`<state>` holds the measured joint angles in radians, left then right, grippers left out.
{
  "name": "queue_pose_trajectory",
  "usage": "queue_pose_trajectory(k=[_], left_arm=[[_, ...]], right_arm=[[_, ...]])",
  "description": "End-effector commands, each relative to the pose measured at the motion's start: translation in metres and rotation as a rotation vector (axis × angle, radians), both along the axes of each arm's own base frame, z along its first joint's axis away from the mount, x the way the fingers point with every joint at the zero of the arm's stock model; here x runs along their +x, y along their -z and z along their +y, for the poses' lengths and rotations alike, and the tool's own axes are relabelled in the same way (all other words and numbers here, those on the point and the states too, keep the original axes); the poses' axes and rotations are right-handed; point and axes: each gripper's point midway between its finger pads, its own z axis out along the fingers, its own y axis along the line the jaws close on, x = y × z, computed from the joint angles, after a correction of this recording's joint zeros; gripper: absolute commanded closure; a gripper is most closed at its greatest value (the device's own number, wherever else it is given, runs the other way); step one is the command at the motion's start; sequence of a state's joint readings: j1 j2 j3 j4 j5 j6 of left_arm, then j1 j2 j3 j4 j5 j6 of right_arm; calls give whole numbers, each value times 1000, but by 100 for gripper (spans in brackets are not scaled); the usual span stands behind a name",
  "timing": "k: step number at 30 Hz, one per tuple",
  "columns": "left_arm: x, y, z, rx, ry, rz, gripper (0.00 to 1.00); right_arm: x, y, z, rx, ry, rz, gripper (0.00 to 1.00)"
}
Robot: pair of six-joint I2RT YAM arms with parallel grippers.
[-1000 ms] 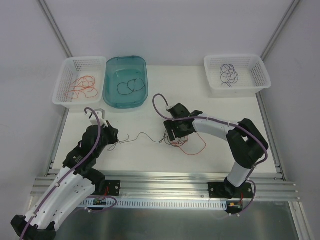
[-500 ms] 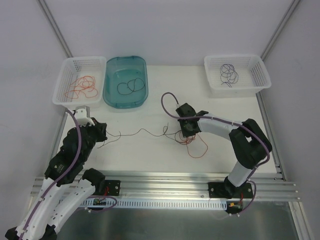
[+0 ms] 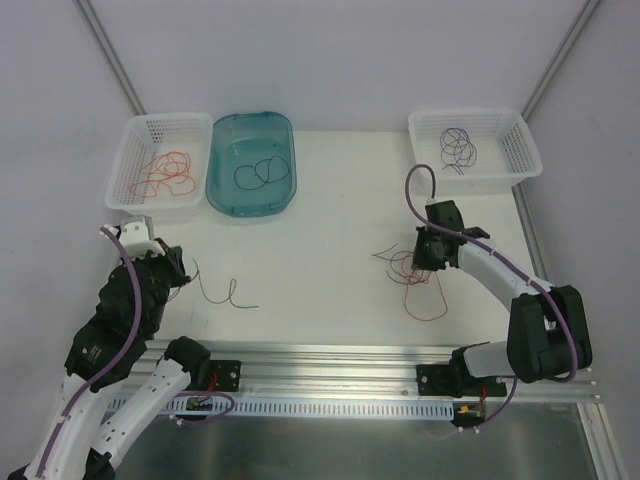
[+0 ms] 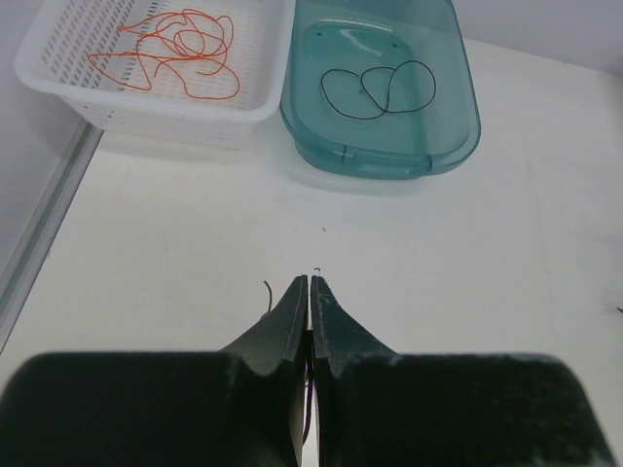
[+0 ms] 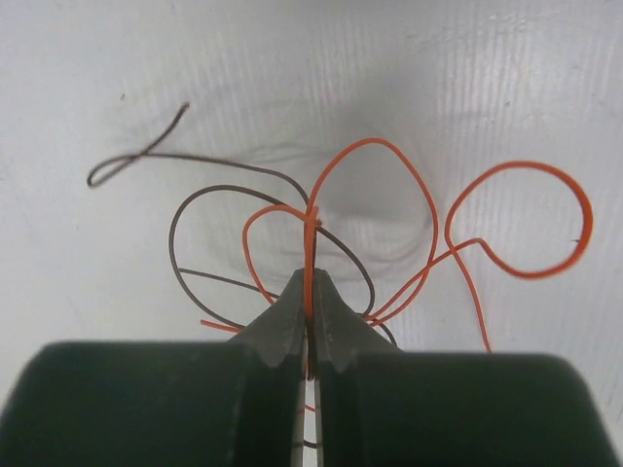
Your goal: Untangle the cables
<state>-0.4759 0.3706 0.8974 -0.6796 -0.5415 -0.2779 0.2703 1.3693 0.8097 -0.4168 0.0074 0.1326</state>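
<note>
The cables on the table lie in two lots. One dark cable point(image 3: 232, 293) trails in a wavy line on the left; my left gripper point(image 3: 183, 270) point(image 4: 311, 280) is shut on its end, and the strand runs between the closed jaws. On the right lies a small tangle point(image 3: 410, 278) of orange-red loops and dark strands. My right gripper point(image 3: 426, 258) point(image 5: 310, 279) is shut on an orange cable point(image 5: 370, 141) at the tangle's middle. A dark cable point(image 5: 204, 158) loops under and around the orange one. The two lots are well apart.
At the back left stands a white basket point(image 3: 125, 170) holding orange cables. Beside it is a teal tub point(image 3: 216, 185) with a black cable, and a white basket point(image 3: 526, 150) with dark purple cables stands at the back right. A metal rail point(image 3: 330, 360) runs along the near edge.
The right gripper closed on the tangle and carried it right. The left arm drew back left with the dark cable, which came free of the tangle.
</note>
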Motion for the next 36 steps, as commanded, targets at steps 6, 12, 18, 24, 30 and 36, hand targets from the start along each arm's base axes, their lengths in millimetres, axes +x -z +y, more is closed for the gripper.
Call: queue_pose_trajectory(k=[6,12,18,24,30,36], left_arm=[[-4,-32,-4,-19,40,-43,99],[12,-61,-29,-45,131,-46,98],[42,-100,-57,-26,221,-88,98],[80,-160,-73,26,236,-183,96],[120,-240,-83,83,204,-335,92],[165,-296,-97,165,184,-438,97]], right_arm=[[-7,-3,35,99,-104,8,94],[-16,5,62,105,-191,36,66],[-24,2,73,63,-250,13,31],[-32,-21,81,42,-308,-70,5],[-45,-36,86,36,-338,-137,0],[-55,-51,86,48,-371,-185,1]])
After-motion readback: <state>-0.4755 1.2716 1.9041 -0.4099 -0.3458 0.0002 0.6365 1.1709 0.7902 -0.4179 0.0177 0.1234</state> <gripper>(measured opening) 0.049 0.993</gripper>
